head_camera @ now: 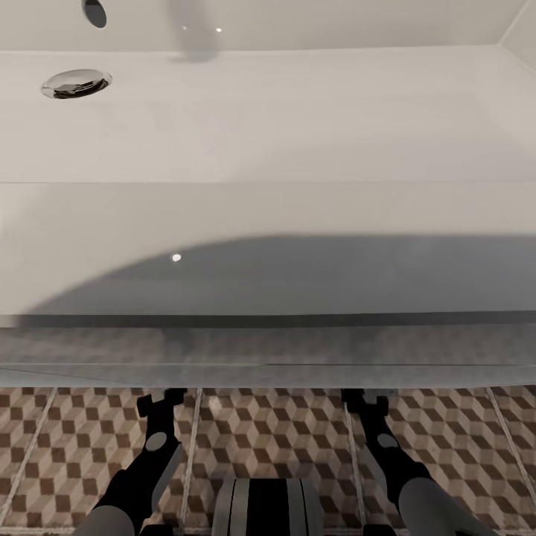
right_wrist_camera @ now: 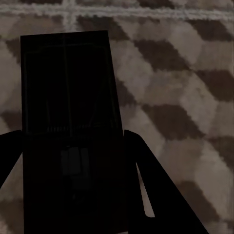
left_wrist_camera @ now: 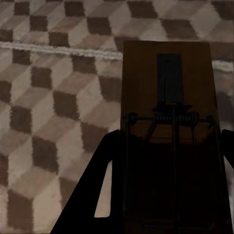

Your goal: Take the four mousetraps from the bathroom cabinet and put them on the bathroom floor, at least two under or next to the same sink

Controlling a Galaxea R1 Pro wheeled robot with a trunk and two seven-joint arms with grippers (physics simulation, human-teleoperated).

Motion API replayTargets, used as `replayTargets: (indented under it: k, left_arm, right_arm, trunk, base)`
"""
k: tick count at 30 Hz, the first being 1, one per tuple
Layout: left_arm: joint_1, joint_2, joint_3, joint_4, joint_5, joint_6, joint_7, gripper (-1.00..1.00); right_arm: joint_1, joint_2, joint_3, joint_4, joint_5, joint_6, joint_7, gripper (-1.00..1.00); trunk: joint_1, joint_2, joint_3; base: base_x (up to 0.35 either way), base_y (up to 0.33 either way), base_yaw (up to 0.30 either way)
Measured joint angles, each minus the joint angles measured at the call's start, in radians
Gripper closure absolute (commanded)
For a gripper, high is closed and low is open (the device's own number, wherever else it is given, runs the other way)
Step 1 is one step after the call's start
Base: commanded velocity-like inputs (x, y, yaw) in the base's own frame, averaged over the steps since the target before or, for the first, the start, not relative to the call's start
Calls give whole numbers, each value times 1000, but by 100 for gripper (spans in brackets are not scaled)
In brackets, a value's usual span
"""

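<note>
Ahead of me a long white glossy washbasin (head_camera: 283, 134) spans the head view, its round chrome drain (head_camera: 77, 83) far to my left. Below and nearer lies the cube-patterned tiled bathroom floor (head_camera: 275, 432). My left gripper (head_camera: 160, 402) and right gripper (head_camera: 366, 400) reach forward over those tiles, just short of the basin's front edge. Between the left fingers sits a flat wooden mousetrap with a wire spring (left_wrist_camera: 168, 122), above the tiles; another flat rectangular mousetrap (right_wrist_camera: 68, 112) sits between the right fingers.

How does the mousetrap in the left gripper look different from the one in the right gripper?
The left gripper's mousetrap shows warm brown wood and a clear coiled spring; the right gripper's mousetrap looks almost black, its metal parts barely visible. Both sit between dark fingers, above the cube-patterned floor tiles.
</note>
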Motion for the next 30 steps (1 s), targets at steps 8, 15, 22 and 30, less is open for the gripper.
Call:
replayTargets:
  k: [8,15,22,30]
  left_arm:
    - [0,1,0,-1,-1,24,-8,100]
    - [0,1,0,-1,1,24,-8,100]
    - [0,1,0,-1,3,24,-8,100]
    - [0,1,0,-1,3,24,-8,100]
  right_arm:
    - [0,0,-2,29,0,1,7,100]
    - [0,0,-2,47,0,1,9,100]
    - [0,0,-2,53,2,-2,9,100]
    - [0,0,-1,53,3,-2,9,100]
  trunk:
    - [0,0,0]
    - [0,0,0]
    - [0,0,0]
    - [0,0,0]
  base:
    - [0,0,0]
    - [0,0,0]
    - [0,0,0]
    - [0,0,0]
